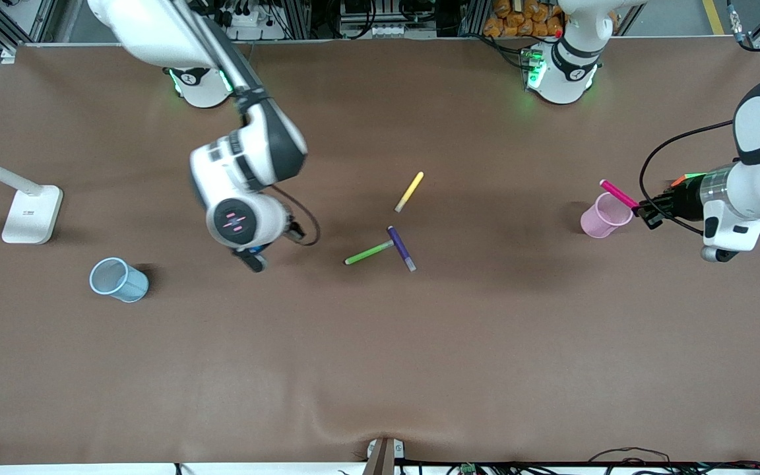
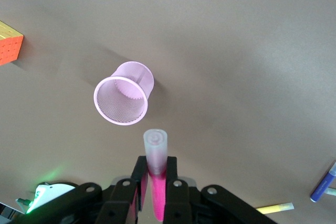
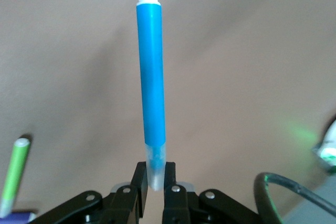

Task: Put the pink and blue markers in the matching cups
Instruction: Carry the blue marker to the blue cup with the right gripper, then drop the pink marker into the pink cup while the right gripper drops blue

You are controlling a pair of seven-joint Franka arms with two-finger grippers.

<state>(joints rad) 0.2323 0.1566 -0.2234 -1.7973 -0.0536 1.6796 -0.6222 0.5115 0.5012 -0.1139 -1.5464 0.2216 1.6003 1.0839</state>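
High above the pink cup point(image 1: 606, 215), your left gripper point(image 1: 644, 213) has its fingers clamped on the pink marker point(image 1: 618, 194); centre the pale cap end over the mouth and tip it steeper before letting go, since the cup looks light enough to topple. Well away from that cup, over bare table, your right gripper point(image 3: 153, 186) pinches the blue marker point(image 3: 150, 77) by its cap end; carry it to the blue cup point(image 1: 118, 280).

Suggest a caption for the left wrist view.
Left gripper holding the pink marker above the pink cup.
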